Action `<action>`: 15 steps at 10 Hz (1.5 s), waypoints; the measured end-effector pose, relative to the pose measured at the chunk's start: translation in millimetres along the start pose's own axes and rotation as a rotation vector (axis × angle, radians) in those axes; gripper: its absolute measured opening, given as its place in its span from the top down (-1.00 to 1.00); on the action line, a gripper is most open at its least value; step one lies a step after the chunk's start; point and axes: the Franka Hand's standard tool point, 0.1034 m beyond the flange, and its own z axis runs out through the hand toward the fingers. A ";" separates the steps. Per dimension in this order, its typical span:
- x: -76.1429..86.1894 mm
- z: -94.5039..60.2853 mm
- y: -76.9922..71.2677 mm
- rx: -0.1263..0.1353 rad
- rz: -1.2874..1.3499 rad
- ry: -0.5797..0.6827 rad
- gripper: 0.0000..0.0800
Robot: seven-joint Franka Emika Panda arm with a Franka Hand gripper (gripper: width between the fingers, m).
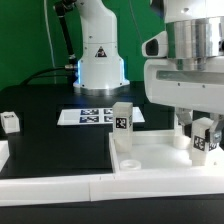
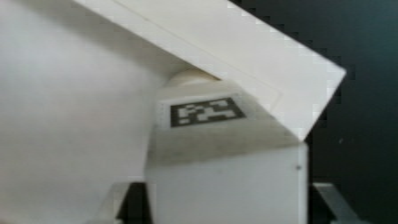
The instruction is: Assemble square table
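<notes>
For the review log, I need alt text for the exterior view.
The gripper is closed on a white tagged leg above the white tabletop. Another leg stands upright at the tabletop's far edge, and a third lies at the view's left.

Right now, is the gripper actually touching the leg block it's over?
Touching. In the wrist view both fingers press the sides of the leg block; the exterior view shows the gripper around it above the table top.
</notes>
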 end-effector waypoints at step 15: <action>5.4 -16.0 15.4 -0.039 0.809 -0.120 -0.61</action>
